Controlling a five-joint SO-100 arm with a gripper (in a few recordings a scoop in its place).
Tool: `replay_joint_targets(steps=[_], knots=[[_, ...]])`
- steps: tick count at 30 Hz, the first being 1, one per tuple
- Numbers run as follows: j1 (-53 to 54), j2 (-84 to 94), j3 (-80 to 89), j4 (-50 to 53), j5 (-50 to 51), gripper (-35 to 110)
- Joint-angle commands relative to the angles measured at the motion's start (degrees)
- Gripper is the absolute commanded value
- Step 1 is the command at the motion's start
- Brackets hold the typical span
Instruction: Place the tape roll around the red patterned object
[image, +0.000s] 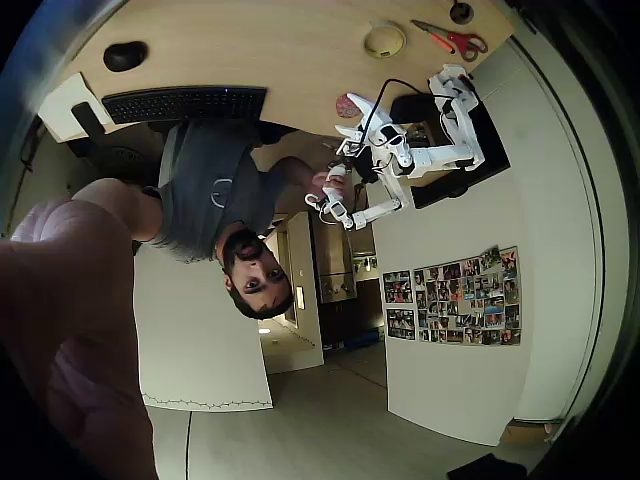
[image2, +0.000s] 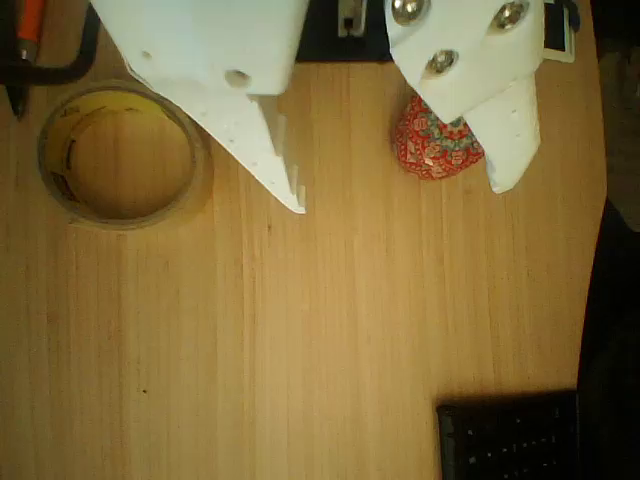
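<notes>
Here the white claw (image2: 400, 200) hangs over the wooden desk (image2: 320, 340) with its two fingers spread wide and bare wood and the red patterned object showing between them. I use the tape roll (image2: 118, 155) as the spot to tell places from.

In the wrist view the tape roll lies flat on the desk near the top left. It is a pale yellow ring, and wood shows through its big open middle. The left finger (image2: 262, 140) of the claw points down just to the right of the roll and does not touch it. The red patterned object (image2: 435, 140) sits well to the right of the roll. It is partly under the right finger (image2: 510, 130), and I cannot tell if they touch. Up and left of the roll, at the picture's corner, is an orange and black handle (image2: 35, 45). Far down and right of the roll is the corner of a black keyboard (image2: 510, 440), close to the desk's curved right edge. Between the roll and the keyboard there is a lot of open wood.

In the overhead view the tape roll (image: 384, 40) lies near the desk's top edge. Red scissors (image: 450, 40) lie just to its right, and the red patterned object (image: 349, 105) is down and to its left, next to the white arm (image: 420, 150). A person (image: 215, 190) sits at the desk's lower edge.
</notes>
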Motion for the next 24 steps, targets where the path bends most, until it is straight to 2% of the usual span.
replay_joint_targets(steps=[1,24], knots=[[-0.6,6.9,1.4,1.7,-18.9,42],[-1.1,6.9,2.5,1.9,-19.9,43]])
